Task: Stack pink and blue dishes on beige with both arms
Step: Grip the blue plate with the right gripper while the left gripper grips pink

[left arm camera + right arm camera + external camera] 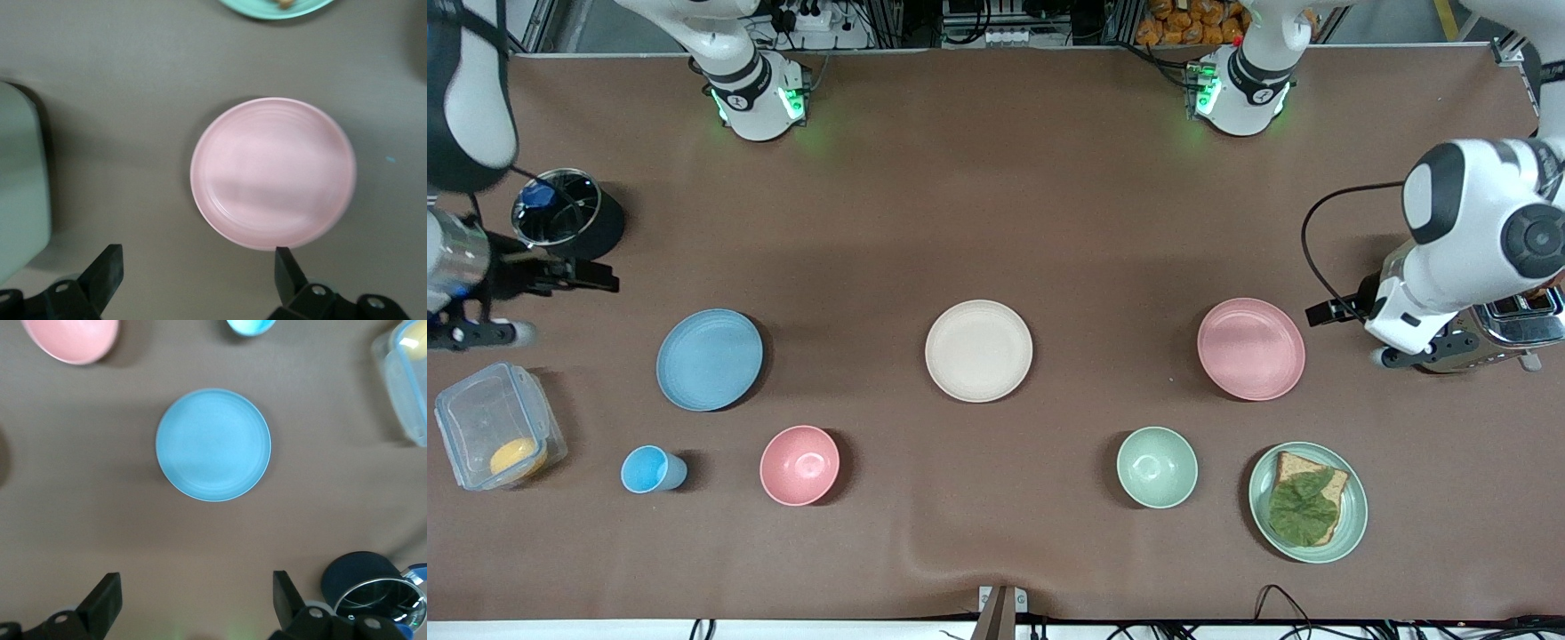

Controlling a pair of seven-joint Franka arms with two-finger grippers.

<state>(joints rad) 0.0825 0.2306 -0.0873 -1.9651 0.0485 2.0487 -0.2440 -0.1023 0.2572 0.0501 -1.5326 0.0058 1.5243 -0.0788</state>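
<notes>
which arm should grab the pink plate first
Left. Its open claw hangs beside the pink plate, at that arm's end of the table. The right claw, also open, is near the blue plate.

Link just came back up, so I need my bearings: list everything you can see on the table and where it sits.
blue plate: 1, pastel blue, toward right arm's end
beige plate: 1, cream, table middle
pink plate: 1, pastel pink, toward left arm's end
blue cup: 1, nearer camera than blue plate
pink bowl: 1, beside blue cup
green bowl: 1, pale green
green plate: 1, bread and leaf on it
clear box: 1, yellow item inside
black container: 1
toaster: 1, silver
left tool: open, beside pink plate
right tool: open, near black container
</notes>
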